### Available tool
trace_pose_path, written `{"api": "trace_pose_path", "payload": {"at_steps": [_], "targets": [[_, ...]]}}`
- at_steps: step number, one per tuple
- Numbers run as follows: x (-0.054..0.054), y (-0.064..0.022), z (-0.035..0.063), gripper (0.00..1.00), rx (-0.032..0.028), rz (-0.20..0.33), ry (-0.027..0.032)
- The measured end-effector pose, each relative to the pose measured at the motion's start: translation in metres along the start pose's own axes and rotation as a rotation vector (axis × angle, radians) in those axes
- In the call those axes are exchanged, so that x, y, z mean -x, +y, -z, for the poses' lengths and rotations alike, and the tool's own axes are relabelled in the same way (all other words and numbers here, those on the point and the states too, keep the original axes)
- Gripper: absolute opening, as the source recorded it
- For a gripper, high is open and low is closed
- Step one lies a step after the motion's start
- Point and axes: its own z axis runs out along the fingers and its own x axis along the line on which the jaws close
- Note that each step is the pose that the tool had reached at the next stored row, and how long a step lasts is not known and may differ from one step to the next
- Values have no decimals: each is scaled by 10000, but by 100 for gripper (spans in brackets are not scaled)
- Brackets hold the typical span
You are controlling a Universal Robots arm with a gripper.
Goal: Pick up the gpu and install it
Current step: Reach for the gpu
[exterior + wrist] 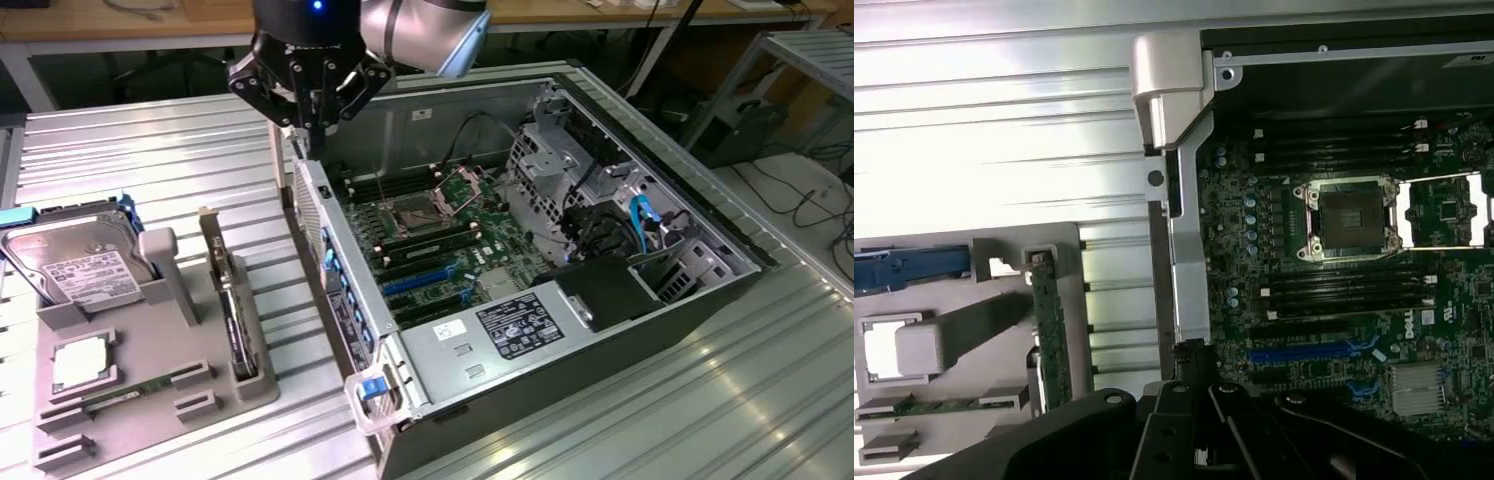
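I see the gripper (308, 122) hanging just above the rear wall of the computer case (447, 350). Its fingers are clenched together with nothing between them. The gpu (235, 300) is not taken yet: it stands on its edge in the grey holder (147, 400), beside the case and outside that rear wall. I think the danger is the wall itself, because a low move toward the card could strike it. Clenched fingers would also push the thin card over instead of grasping it.
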Motion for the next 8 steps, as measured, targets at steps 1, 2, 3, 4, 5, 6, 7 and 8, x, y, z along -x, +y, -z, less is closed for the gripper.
{"api": "trace_pose_path", "payload": {"at_steps": [1,2,3,4,5,6,7,8], "targets": [[-20,-2,0,11,0,1,0],[-45,-3,1,11,1,0,-1],[-66,-5,2,11,0,-1,0],[-87,-6,2,11,1,-1,0],[-108,-8,3,11,0,0,0],[-127,-9,4,11,0,-1,0],[-147,-11,4,11,0,-1,0],[-167,-13,5,11,0,0,0]]}}
